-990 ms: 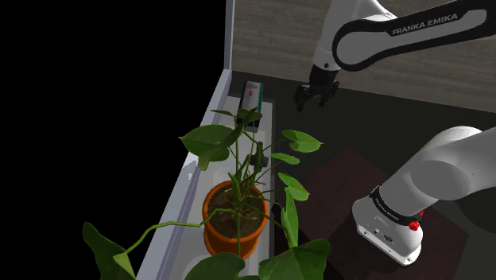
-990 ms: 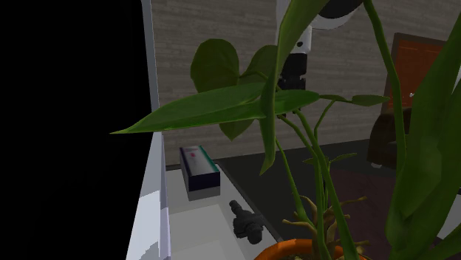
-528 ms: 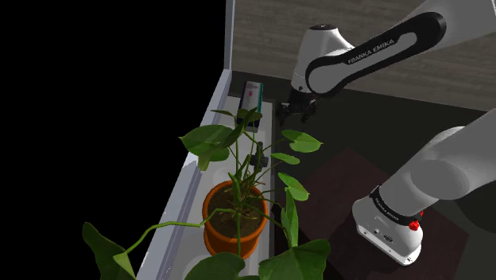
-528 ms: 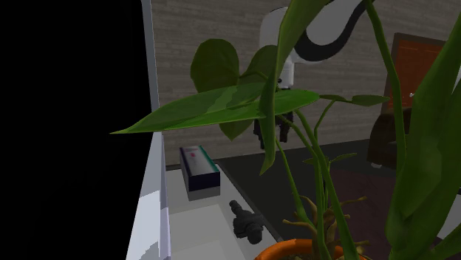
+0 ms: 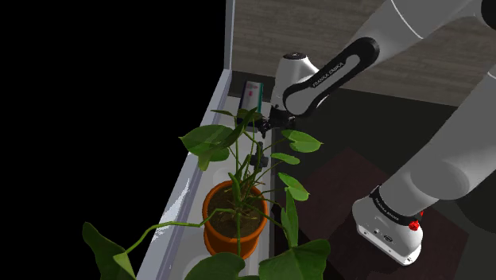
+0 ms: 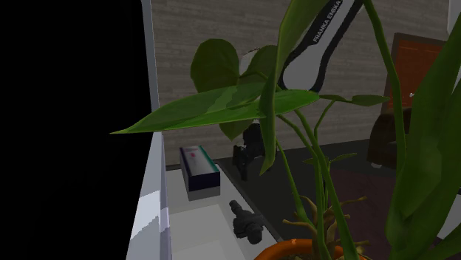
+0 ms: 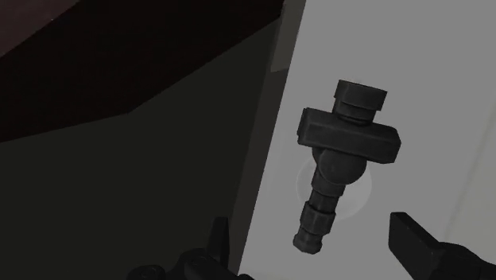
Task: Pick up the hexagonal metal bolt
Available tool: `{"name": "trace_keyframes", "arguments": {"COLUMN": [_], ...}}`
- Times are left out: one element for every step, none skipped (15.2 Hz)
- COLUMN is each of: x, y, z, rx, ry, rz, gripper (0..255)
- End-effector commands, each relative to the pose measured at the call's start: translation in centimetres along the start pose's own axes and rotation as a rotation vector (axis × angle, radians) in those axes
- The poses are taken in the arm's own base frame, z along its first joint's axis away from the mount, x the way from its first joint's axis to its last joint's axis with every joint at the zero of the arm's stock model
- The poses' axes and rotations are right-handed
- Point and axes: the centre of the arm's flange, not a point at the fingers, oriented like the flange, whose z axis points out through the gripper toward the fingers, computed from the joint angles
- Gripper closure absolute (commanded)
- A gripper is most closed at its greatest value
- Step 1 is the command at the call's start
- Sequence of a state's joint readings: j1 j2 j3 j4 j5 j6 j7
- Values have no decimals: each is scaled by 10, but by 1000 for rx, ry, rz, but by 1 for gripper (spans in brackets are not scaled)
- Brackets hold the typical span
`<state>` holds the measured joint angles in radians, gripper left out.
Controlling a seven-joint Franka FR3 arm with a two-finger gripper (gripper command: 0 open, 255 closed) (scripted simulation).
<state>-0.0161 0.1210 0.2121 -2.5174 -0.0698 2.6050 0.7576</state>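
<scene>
Arm (image 5: 322, 75) lowered; wrist view shows bolt (image 7: 343, 163) framed by parted fingers (image 7: 417, 243).

Second exterior view, centre: broad green plant leaves (image 6: 222, 107) hide the upper part of the all-black two-finger gripper (image 6: 251, 167). Round orange plant pot (image 6: 295, 250) cropped at bottom edge. Wrist view: fingers (image 7: 413, 243) cropped at bottom edge.

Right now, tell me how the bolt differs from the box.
Colour: the bolt is dark all over; the box shows teal and a red mark. Shape: the bolt is a round stepped rod with a cross block; the box is flat-sided. Place: the bolt lies nearer the orange pot than the box. Both rest on the white ledge.
</scene>
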Motion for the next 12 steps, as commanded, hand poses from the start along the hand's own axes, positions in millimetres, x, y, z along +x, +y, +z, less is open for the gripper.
{"name": "trace_keyframes", "arguments": {"x": [5,9,12,16,20,23,26,26,26,26,26,26], "y": [-9,-14,-19,-24,-30,-35,-38,-38,-38,-39,-39,-39], "z": [27,38,50,61,73,84,91,96,102,107,112,118], "rx": [5,7,8,10,12,14,15,15,15,15,15,15], "ry": [-4,-6,-8,-10,-12,-14,-15,-15,-15,-15,-15,-15], "rz": [30,44,58,72,86,99,108,108,108,108,108,108], "gripper": [0,0,0,0,0,0,0,0,0,0,0,0]}}
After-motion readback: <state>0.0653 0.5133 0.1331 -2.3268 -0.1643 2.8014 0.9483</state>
